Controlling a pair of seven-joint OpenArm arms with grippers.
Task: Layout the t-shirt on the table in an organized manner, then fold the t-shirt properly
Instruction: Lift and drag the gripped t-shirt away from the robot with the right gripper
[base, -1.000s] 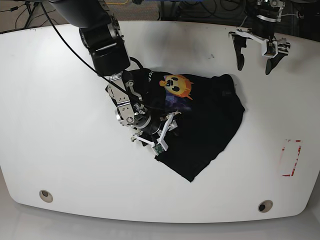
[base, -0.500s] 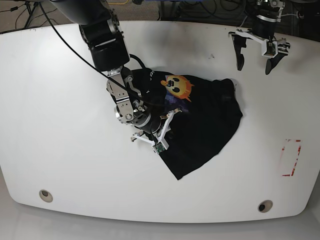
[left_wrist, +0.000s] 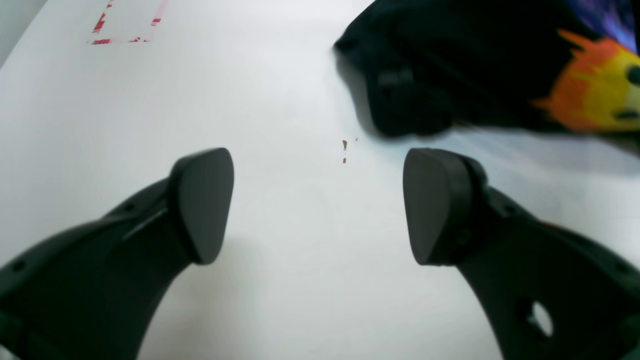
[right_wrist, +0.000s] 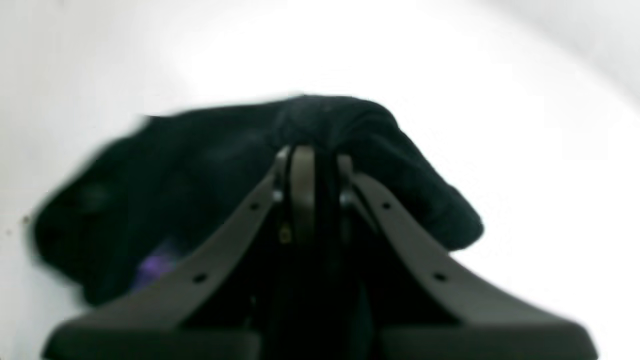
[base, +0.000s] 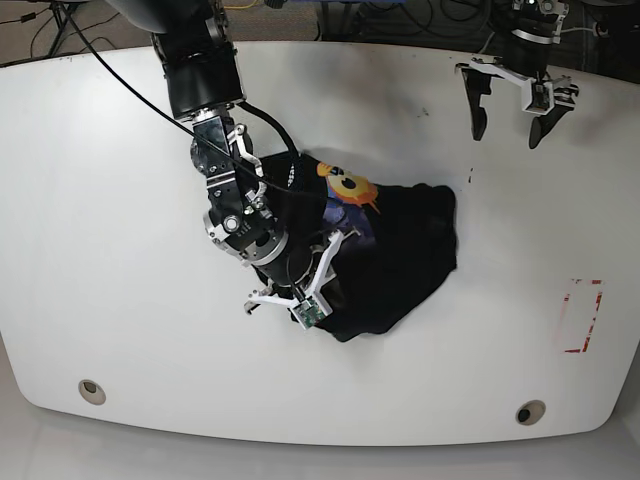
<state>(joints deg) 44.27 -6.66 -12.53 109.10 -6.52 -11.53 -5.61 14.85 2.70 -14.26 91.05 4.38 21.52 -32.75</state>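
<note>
The black t-shirt (base: 400, 255) lies bunched in the middle of the white table (base: 120, 250), its orange-yellow face (base: 350, 187) showing at the top. My right gripper (base: 316, 290) is shut on a fold of black cloth at the shirt's near-left edge. In the right wrist view the closed fingertips (right_wrist: 304, 157) pinch the t-shirt (right_wrist: 200, 165), which humps up over them. My left gripper (base: 509, 135) hangs open and empty over the far right of the table, apart from the shirt. In the left wrist view its pads (left_wrist: 202, 205) stand wide apart, with the t-shirt (left_wrist: 450, 65) beyond them.
A red-and-white tape rectangle (base: 582, 315) is at the right edge; it also shows in the left wrist view (left_wrist: 125, 25). Two grommet holes (base: 91, 390) (base: 530, 411) sit near the front edge. Small dark specks (left_wrist: 344, 150) mark the table near the shirt.
My right gripper has risen and has just shut on the cloth. The shirt has been dragged left and has bunched tighter. The left arm has not moved.
</note>
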